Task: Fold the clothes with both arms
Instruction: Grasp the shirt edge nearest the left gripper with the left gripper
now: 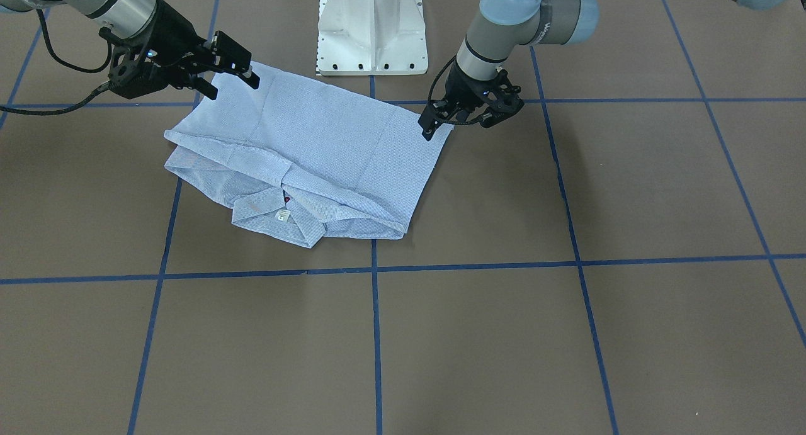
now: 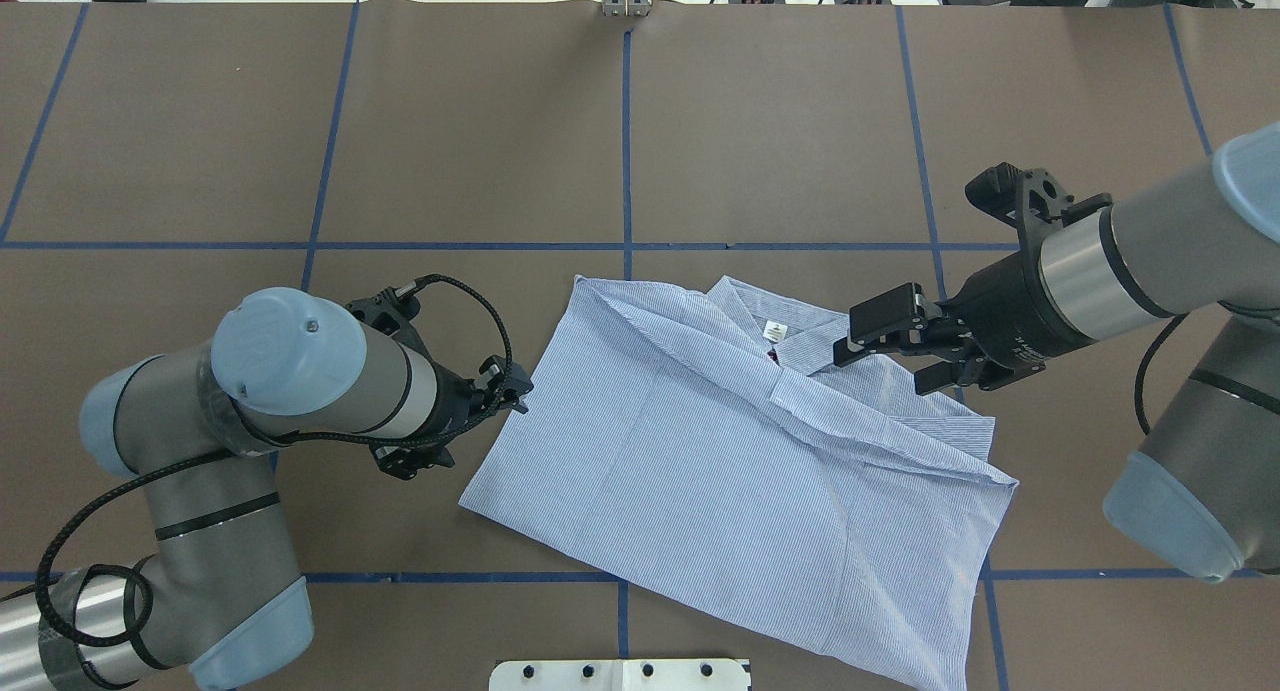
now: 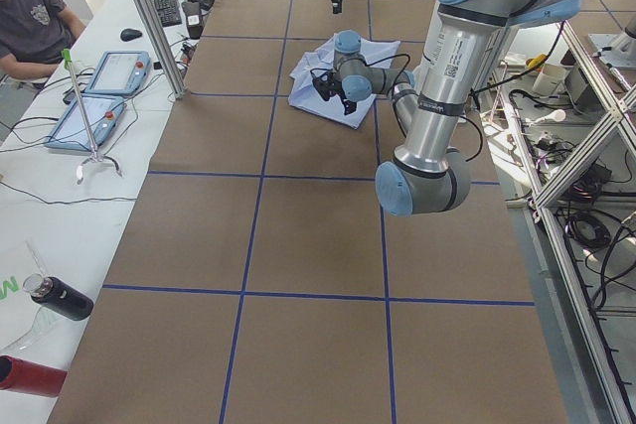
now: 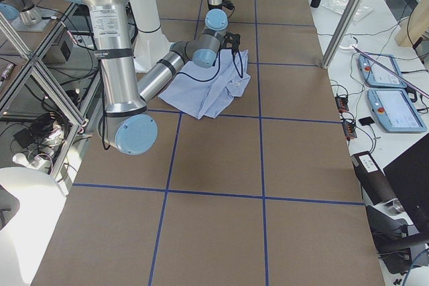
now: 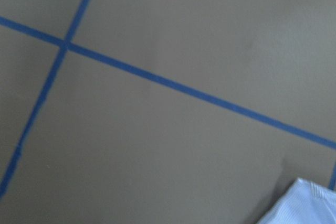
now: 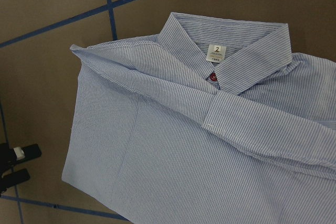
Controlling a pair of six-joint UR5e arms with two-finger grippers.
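Brown table (image 2: 200, 121) with blue tape lines (image 2: 626, 151); white desk (image 3: 60, 225) off to the side. At the left, left gripper (image 2: 515, 391) low, jaws open, just beside the shirt (image 2: 720, 451). Shirt folded flat in the middle, slanted from far left to near right, collar (image 2: 745, 306) pointing far. At the right, right gripper (image 2: 885, 359) above the shirt by the collar, jaws open.
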